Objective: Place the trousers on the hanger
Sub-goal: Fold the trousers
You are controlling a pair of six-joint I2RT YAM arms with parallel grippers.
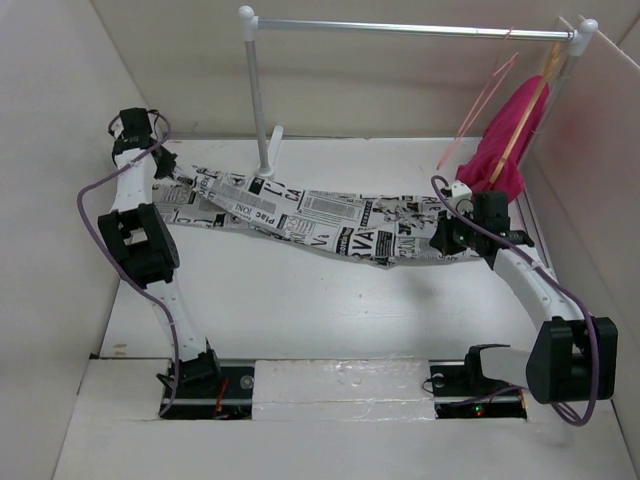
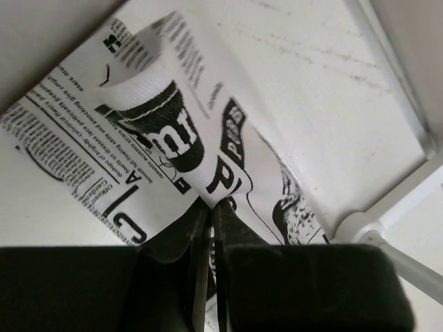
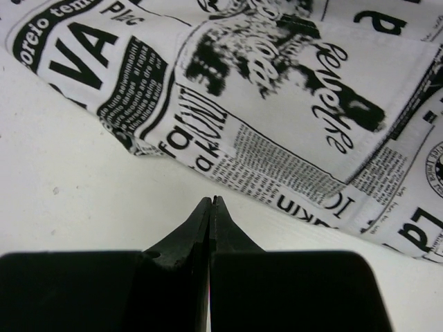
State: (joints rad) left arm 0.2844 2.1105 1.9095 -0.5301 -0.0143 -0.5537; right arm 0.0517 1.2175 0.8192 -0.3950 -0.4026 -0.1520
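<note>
The surface [image 1: 300, 310] carries the trousers [image 1: 330, 222], stretched from the left hand [image 2: 210, 204] across to just ahead of the right hand [image 3: 210, 200]. The hanger [image 1: 482, 100] hangs from the rail [image 1: 420, 28], above and beyond the right hand.

Left hand: fingers closed on a fold of trousers, held only at the tips.

Right hand: fingers pressed together, holding nothing.

Risk: the tip-only pinch may slip under the cloth's weight on lifting.

Risk: the hanger hangs free and may swing or unhook if nudged.
</note>
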